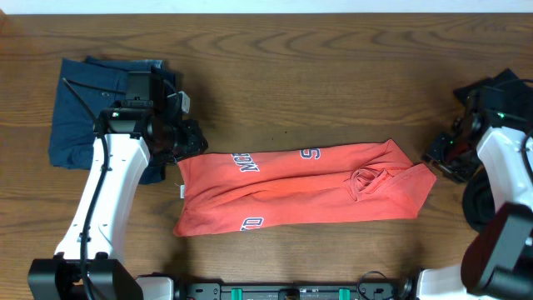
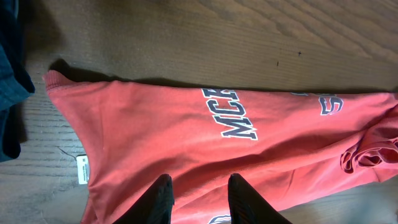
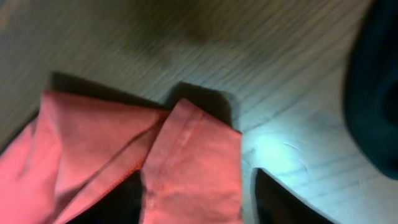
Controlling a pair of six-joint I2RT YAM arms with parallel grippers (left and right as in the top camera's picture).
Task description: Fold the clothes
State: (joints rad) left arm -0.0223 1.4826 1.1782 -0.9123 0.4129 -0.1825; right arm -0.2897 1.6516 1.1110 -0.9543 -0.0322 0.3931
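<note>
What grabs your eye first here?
A coral-red T-shirt with navy-and-white lettering lies folded into a long band across the middle of the table. The left gripper hangs over its left end, the right gripper at its right corner. A navy garment sits far left.

Three views up: overhead plus both wrists.
I'm looking straight down on the whole table (image 1: 333, 75); left wrist sits low over the lettered end of the coral T-shirt (image 2: 155, 137), right wrist even closer, blurred, at its far corner. All three share it.
</note>
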